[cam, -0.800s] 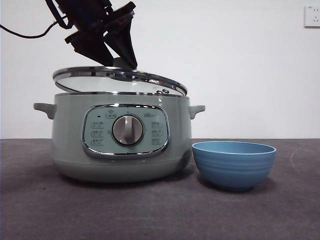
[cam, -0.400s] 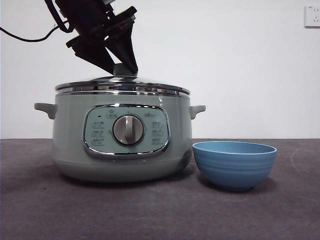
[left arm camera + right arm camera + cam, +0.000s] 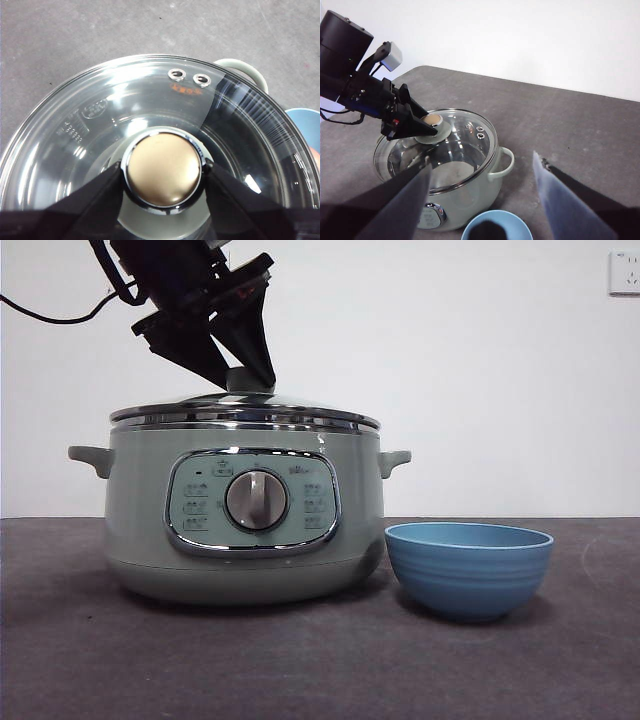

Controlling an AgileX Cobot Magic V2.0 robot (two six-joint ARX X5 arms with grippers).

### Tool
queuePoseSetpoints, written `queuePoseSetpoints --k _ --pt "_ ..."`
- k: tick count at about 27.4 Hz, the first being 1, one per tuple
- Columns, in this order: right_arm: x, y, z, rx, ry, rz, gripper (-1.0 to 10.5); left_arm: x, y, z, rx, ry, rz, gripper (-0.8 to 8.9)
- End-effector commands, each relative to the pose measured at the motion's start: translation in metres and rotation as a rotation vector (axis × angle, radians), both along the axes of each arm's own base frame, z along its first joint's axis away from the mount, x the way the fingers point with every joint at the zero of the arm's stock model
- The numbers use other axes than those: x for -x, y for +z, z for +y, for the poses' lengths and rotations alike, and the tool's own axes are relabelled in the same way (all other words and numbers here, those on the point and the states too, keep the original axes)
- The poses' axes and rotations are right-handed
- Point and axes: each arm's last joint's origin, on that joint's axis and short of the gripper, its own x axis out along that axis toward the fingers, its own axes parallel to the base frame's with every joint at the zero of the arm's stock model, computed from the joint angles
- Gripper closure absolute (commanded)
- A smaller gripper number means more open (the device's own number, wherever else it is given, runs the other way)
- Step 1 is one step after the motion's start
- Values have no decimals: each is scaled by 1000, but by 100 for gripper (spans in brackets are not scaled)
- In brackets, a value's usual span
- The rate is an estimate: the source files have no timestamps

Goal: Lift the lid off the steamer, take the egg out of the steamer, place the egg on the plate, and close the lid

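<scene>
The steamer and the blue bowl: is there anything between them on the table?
No. In the front view only a narrow strip of bare table separates the steamer from the bowl; they stand close but apart.

Glossy glass lid (image 3: 100, 125), chrome rim; matt table (image 3: 300, 660).

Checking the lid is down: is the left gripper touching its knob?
Touching. The left wrist view shows the left gripper pressed against both sides of the knob on the lid, no gap.
</scene>
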Motion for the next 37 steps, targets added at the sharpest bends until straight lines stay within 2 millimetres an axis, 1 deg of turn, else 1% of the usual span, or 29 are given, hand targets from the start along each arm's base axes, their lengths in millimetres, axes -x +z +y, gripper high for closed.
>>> queuePoseSetpoints --k 1,9,12,13,14,16,17,18,19,24,29,34,37 --pt "0 -1 0 -7 0 7 599 -4 1 -3 -23 7 -40 821" --pt "0 -1 0 -7 1 8 599 -4 1 -3 -10 -5 -30 821" --pt "0 -1 0 -7 1 8 599 -3 -1 -2 -15 0 -6 806" --pt "0 -1 0 -7 2 8 599 -2 -2 -2 -21 0 6 779" --pt "0 -1 0 -7 2 8 599 -1 -3 -2 -26 0 16 710" --pt "0 -1 0 -7 3 8 599 0 -4 -1 -31 2 30 532" --pt "1 -1 0 -7 3 9 599 0 -4 -1 -32 5 38 421" --pt "1 -1 0 -6 3 11 599 0 -4 -1 -32 5 39 366" --pt "1 -1 0 -4 3 14 599 0 -4 -1 -33 5 40 341" --pt "1 -4 0 12 2 43 599 2 2 1 -24 7 20 342" --pt "2 -6 -1 21 3 58 599 11 16 5 -7 10 -18 342" --pt "3 -9 -1 30 21 86 599 29 38 14 7 10 -45 342" --pt "5 -12 0 35 71 128 599 50 57 24 31 7 -53 342"
